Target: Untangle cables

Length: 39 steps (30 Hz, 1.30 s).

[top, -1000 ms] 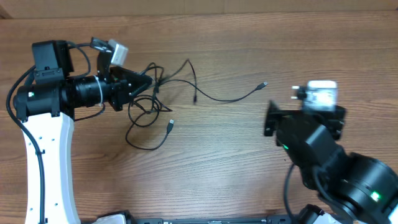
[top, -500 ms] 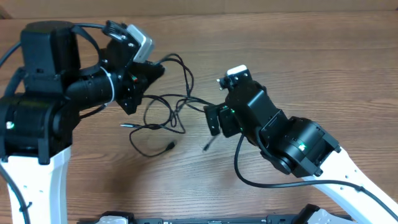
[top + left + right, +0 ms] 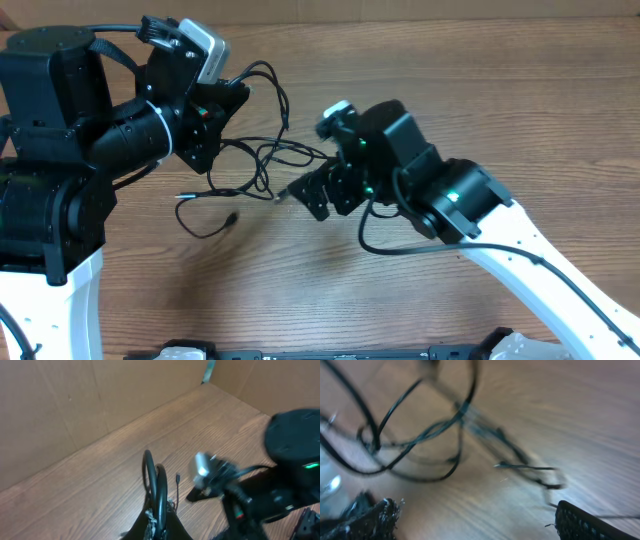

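Over the wooden tabletop [image 3: 520, 100], pinching the cables [image 3: 265, 160] in the left claw [image 3: 236, 102]; holding the right claw [image 3: 310, 195] wide beside them.

— What is seen of the cables [image 3: 262, 160]?
— A few very thin black cords are seen, loosely tangled together, left of the tabletop's middle.
— How are they posed?
— Some loops [image 3: 152, 480] are held upright, pinched in the left gripper [image 3: 238, 100]. The rest hangs in the air, with small plug ends [image 3: 181, 197] pointed different ways.
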Each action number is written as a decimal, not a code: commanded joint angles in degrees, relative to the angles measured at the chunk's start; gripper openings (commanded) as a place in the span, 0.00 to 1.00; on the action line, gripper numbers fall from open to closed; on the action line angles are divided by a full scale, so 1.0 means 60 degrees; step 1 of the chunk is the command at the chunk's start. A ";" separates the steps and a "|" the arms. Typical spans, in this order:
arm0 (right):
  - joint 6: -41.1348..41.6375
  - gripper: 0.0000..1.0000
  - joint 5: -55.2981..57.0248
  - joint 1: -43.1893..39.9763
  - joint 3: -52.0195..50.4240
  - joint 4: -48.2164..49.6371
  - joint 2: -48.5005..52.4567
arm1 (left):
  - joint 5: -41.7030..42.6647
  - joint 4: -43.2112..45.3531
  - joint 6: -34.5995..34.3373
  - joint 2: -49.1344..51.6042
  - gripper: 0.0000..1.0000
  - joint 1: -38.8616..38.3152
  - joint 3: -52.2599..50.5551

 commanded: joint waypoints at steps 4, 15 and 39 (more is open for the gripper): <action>-0.2157 0.82 -0.1814 -0.0029 0.0127 0.0189 0.0590 | 0.0419 0.0113 -0.0408 -0.0080 0.04 -0.0022 0.0270; -0.2302 0.88 -0.1621 -0.0066 0.0127 0.0750 0.1402 | 0.0732 0.0215 -0.0521 -0.0084 0.04 -0.0022 0.0270; -0.5133 0.85 -0.4903 -0.0186 0.0120 0.1056 0.1402 | -0.0459 0.1100 -0.4269 -0.0069 0.04 -0.0018 0.0270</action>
